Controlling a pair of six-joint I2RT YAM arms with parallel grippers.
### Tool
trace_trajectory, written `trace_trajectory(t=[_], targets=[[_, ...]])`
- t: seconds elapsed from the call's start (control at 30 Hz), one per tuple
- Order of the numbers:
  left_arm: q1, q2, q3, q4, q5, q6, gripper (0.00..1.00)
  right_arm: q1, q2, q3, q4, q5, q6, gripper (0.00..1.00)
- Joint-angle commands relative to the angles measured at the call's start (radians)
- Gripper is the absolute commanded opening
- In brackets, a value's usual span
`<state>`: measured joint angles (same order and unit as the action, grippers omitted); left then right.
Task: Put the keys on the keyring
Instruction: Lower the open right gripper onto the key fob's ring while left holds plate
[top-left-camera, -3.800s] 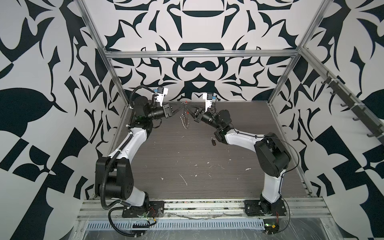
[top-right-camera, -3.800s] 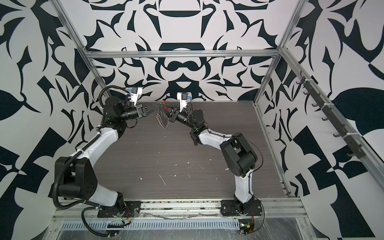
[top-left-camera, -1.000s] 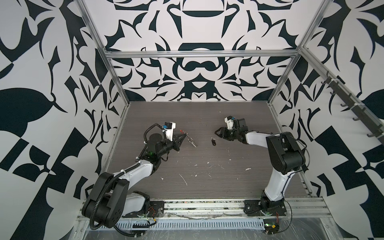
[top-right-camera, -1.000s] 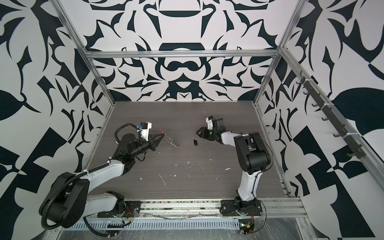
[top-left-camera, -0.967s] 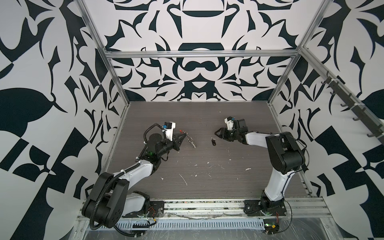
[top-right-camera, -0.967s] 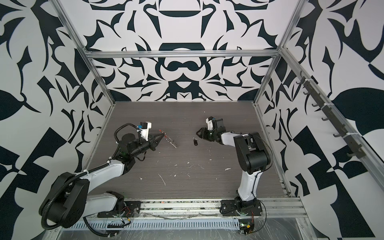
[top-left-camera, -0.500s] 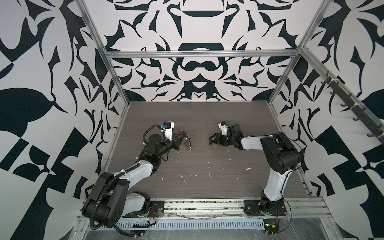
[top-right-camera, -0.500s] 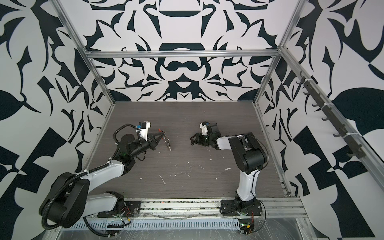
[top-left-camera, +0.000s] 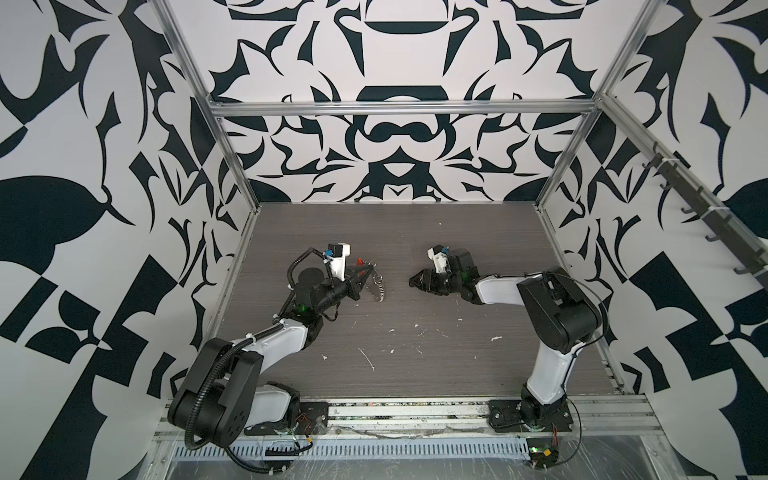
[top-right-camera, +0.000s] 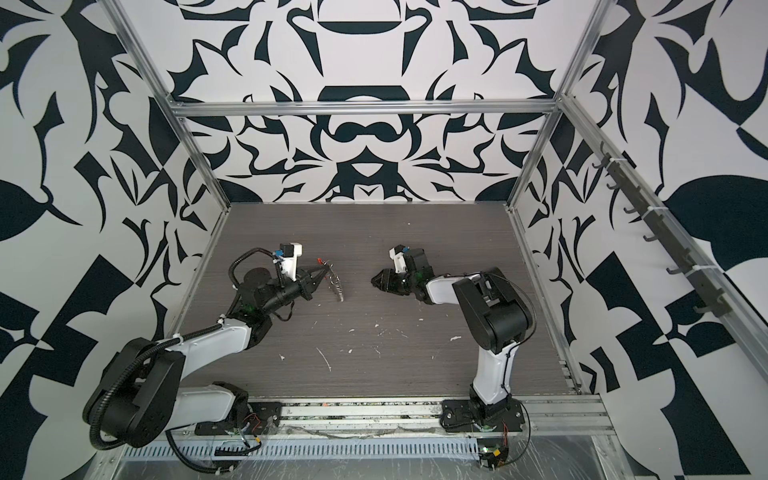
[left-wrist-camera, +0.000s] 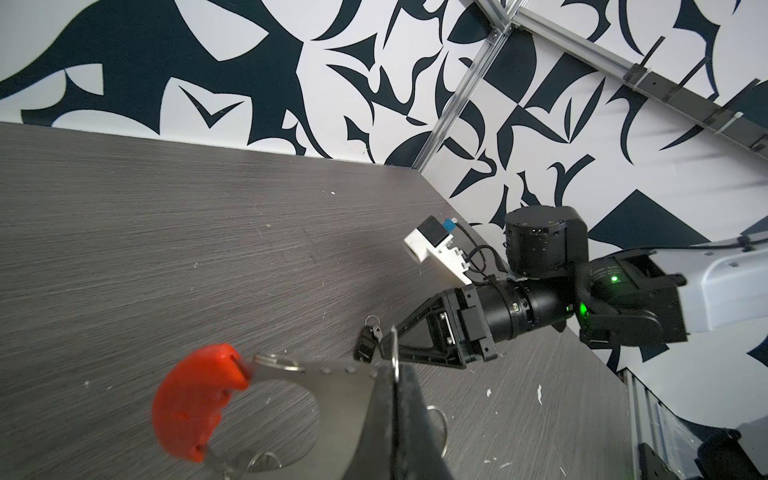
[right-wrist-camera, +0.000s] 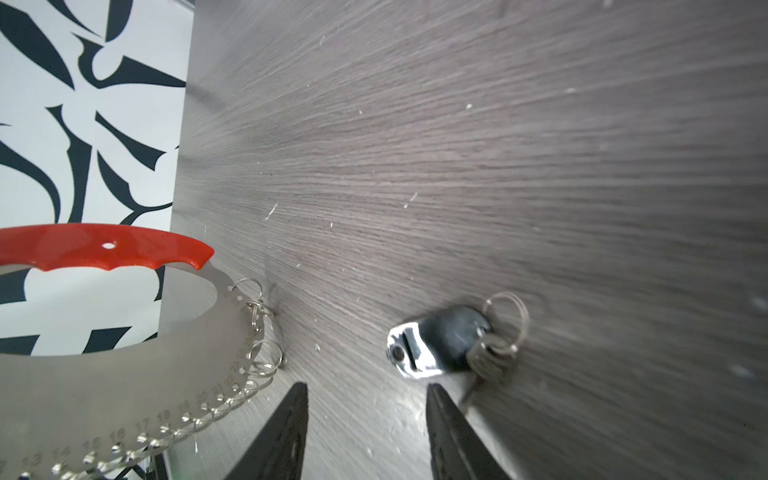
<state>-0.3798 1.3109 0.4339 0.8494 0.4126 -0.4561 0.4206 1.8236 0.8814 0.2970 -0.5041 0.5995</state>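
The keyring (top-left-camera: 377, 286) is a silvery metal plate with numbered holes, small split rings and a curved red section (left-wrist-camera: 193, 401). It hangs from my left gripper (top-left-camera: 366, 276), which is shut on its metal edge (left-wrist-camera: 332, 395) well above the table. The keys (right-wrist-camera: 446, 345), a small black fob with silver rings, lie on the table (top-left-camera: 415, 232) right of the keyring. My right gripper (right-wrist-camera: 365, 395) is open and low. Its tips stop just short of the fob (left-wrist-camera: 366, 344), which sits ahead of one finger (right-wrist-camera: 436, 399), not between the two. In both top views the right gripper (top-right-camera: 374, 281) covers the fob.
White specks (top-left-camera: 368, 359) are scattered over the front middle of the wooden table. Patterned walls and aluminium posts (top-left-camera: 232, 166) enclose it on three sides. A hook rail (top-left-camera: 706, 216) runs along the right wall. Both arm bases stand on the front rail (top-left-camera: 407, 411).
My right gripper has moved left and down to the fob, with its jaws wider. The left gripper and the keyring have moved down.
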Motion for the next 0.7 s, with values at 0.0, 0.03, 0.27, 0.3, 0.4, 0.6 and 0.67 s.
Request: trace_trajectory(t=[0.0,0.03,0.27,0.3,0.4,0.6,0.67], targets=[[0.001,0.014,0.014,0.006,0.004,0.003,0.00,-0.006,-0.082,0.082,-0.189,0.119,-0.156,0.45],[0.002,0.016,0.015,0.006,0.002,0.004,0.00,-0.007,-0.081,0.105,-0.241,0.167,-0.200,0.44],[0.001,0.044,0.038,-0.006,0.036,-0.009,0.00,-0.006,-0.010,0.246,-0.447,0.307,-0.270,0.30],[0.002,0.044,0.040,-0.011,0.040,-0.009,0.00,-0.002,-0.008,0.248,-0.449,0.319,-0.256,0.30],[0.001,0.048,0.038,-0.011,0.026,-0.006,0.00,0.004,-0.009,0.247,-0.436,0.339,-0.209,0.31],[0.001,0.067,0.050,-0.004,0.058,-0.021,0.00,0.004,0.022,0.253,-0.388,0.295,-0.135,0.33],[0.002,0.067,0.048,-0.006,0.047,-0.017,0.00,0.004,0.037,0.254,-0.366,0.282,-0.104,0.33]])
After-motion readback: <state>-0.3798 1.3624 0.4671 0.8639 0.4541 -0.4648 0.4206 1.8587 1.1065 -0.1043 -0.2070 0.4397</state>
